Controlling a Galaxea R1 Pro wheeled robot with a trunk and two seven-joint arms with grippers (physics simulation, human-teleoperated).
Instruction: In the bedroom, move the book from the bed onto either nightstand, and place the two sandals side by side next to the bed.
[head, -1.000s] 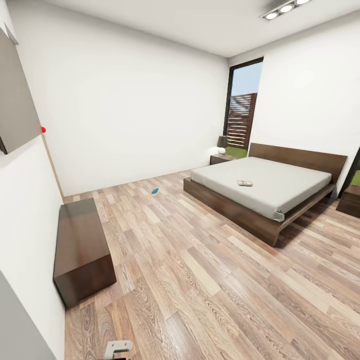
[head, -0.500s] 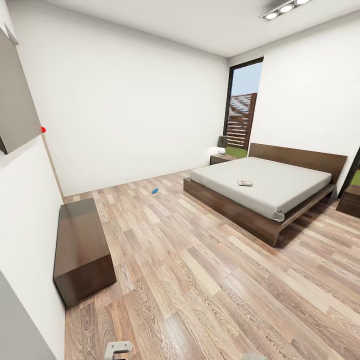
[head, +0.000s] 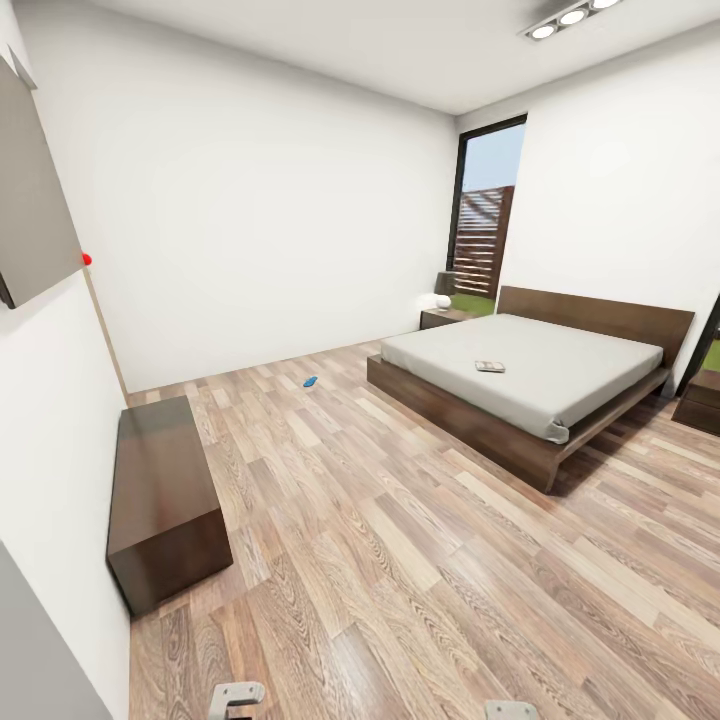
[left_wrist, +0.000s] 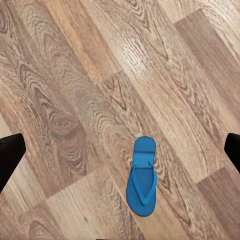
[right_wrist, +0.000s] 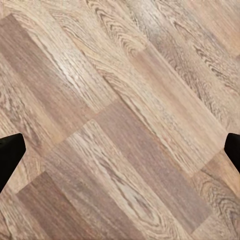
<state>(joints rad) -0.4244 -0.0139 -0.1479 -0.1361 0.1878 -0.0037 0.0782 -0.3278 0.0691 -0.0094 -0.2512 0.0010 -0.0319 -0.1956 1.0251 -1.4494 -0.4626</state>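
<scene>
Two sandals wanted: one is lying on the floor (head: 400, 560) far off near the back wall (head: 311, 381); another (left_wrist: 141, 176) is lying under the left wrist.
Bed (head: 520, 385): sitting right, book (head: 490, 367) resting on it.
Nightstand (head: 703, 400): standing beyond the bed.
Axis: sole is running straight along the view.
Left fingers (left_wrist: 10, 152): spreading wide, empty, well above the sandal.
Right fingers (right_wrist: 10, 150): spreading wide, empty.
Nearer arm: left, judging by its view.
</scene>
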